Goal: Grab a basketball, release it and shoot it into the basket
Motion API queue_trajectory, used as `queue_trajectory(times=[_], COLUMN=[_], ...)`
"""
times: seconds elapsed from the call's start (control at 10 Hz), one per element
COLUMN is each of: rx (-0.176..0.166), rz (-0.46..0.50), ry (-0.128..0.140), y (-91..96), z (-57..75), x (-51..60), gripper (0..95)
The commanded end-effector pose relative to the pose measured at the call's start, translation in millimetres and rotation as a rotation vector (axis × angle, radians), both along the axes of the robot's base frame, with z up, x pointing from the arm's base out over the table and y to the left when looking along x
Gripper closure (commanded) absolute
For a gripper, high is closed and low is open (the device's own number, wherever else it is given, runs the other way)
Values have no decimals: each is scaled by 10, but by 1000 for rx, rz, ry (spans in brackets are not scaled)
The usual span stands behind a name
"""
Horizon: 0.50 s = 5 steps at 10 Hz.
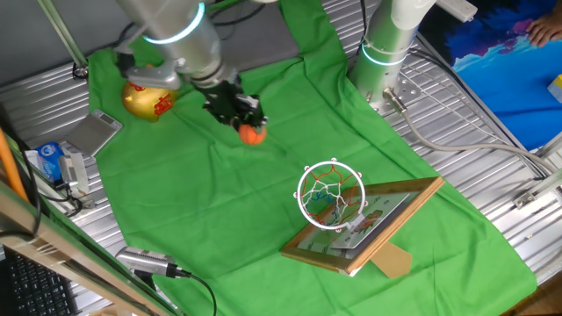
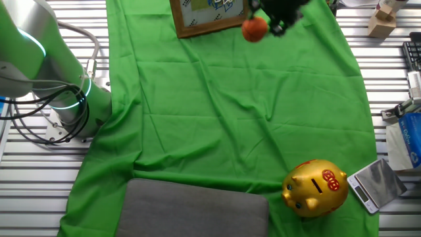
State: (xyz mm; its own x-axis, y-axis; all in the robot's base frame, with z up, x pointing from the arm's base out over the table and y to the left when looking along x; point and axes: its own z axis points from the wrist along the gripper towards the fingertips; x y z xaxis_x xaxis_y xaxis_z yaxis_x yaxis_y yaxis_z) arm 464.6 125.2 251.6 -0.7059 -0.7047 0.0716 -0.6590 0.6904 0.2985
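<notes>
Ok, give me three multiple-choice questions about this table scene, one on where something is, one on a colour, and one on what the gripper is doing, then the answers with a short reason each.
1. Where is the basketball?
A. Inside the net
B. At the gripper fingertips, apart from the basket
C. Resting on top of the piggy bank

2. What colour is the piggy bank?
A. Gold with red markings
B. Blue
C. White

3. What is the state of the gripper?
A. Open with nothing between its fingers
B. Out of sight in both views
C. Shut on the basketball

Answers:
1. B, since the orange ball sits at the dark fingertips, with green cloth showing between it and the basket.
2. A, since its body shines gold, with a red pattern on its side.
3. C, since both views show the ball held at the fingertips, above the cloth.
</notes>
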Motion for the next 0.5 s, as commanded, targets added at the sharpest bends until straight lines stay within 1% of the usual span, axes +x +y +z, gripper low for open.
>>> queue_trajectory(times=[0.1, 0.3, 0.5], rx=[-7, -11, -11], rz=[-20, -30, -27], ry=[10, 10, 10], y=[172, 292, 343], z=[12, 0, -11], x=[-35, -91, -121], gripper=[950, 950, 950])
